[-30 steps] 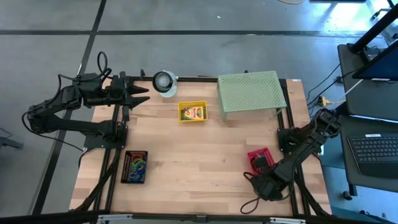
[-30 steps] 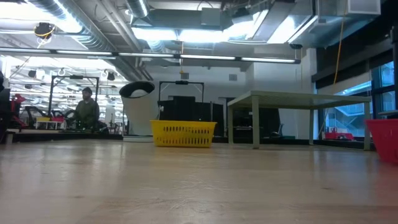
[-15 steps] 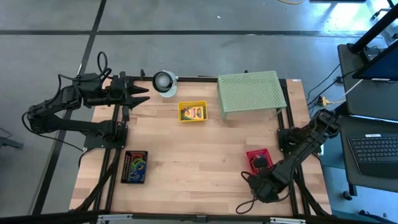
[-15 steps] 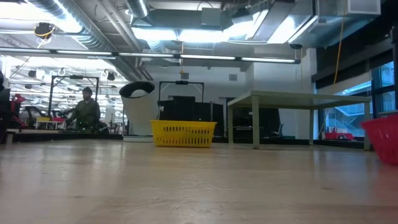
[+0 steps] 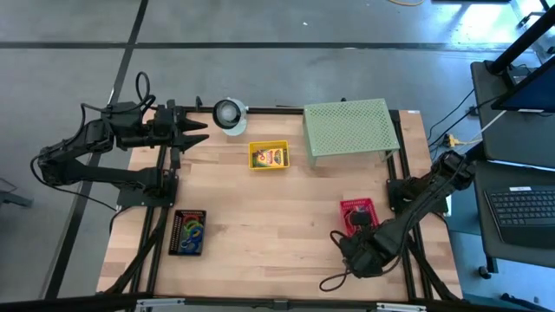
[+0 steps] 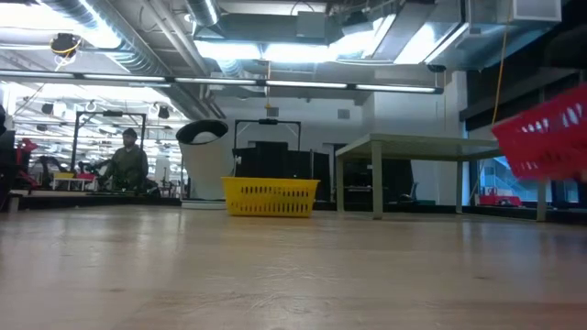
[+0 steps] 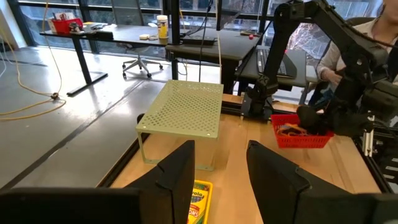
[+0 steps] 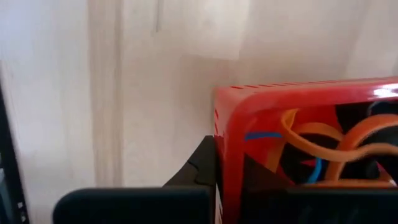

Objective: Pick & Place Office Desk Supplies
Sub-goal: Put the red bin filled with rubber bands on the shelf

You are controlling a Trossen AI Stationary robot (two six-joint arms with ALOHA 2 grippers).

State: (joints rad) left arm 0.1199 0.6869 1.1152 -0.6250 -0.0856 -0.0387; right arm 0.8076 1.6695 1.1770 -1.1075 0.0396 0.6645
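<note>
My right gripper (image 5: 360, 227) is squeezed tight on the wall of the small red basket (image 5: 357, 211), at the basket's near edge. In my right wrist view the red rim (image 8: 298, 99) sits right between my 2 dark fingers, and I can see orange and blue rubber bands (image 8: 329, 143) curled up inside it. In the low view the basket (image 6: 543, 139) hangs tilted and clear of the worktop (image 5: 260, 225), so I judge it is lifted.

The basket is on the right side of the worktop, about midway between front and back. It lies just past my right gripper, toward the pale green perforated stand (image 5: 349, 130) at the back right. The stand is well apart from the basket, with bare wood between them.

The yellow tray with the crayon box (image 5: 269, 156) sits near the back middle, just beside the stand. The black tray of coloured bits (image 5: 188, 231) is at the front left.

My left gripper (image 5: 192, 132) waits at the back left corner, near the round white-and-grey roll (image 5: 230, 113). Its fingers (image 7: 177, 177) are apart and hold nothing. It points along the back edge toward the stand.

My right arm is the nearer one to the basket. I think the next move depends on keeping the basket level, or the bands may slide out.
</note>
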